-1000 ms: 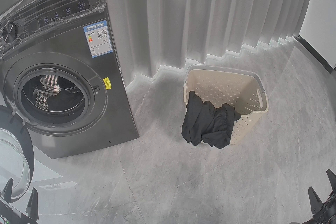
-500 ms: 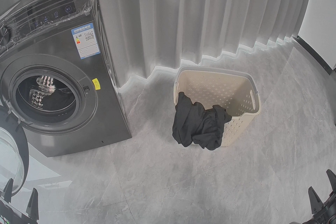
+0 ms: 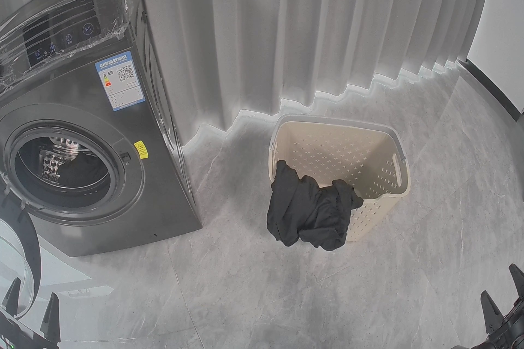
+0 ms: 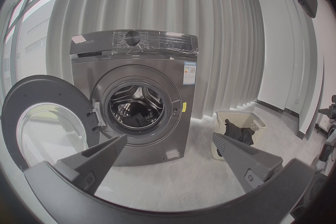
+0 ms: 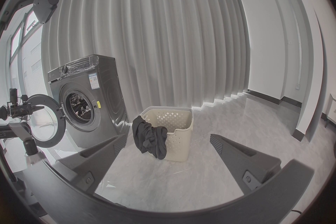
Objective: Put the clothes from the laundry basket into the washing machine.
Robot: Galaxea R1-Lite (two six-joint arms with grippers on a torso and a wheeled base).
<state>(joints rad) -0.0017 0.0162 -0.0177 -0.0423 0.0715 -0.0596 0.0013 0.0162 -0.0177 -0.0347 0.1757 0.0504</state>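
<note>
Over floor [image 3: 262,290], left tool [image 4: 168,136], right tool [image 5: 168,137] spread wide, empty

No words or numbers clear enough to read. On the front of the washing machine [image 3: 158,197], a blue and white sticker [image 3: 120,80] with a square code, small coloured bars and tiny print. Beside the door opening [image 3: 60,170], a small yellow sticker [image 3: 141,149], print too small to tell. On the control panel [image 3: 60,36], under clear wrap, little round button signs.
</note>
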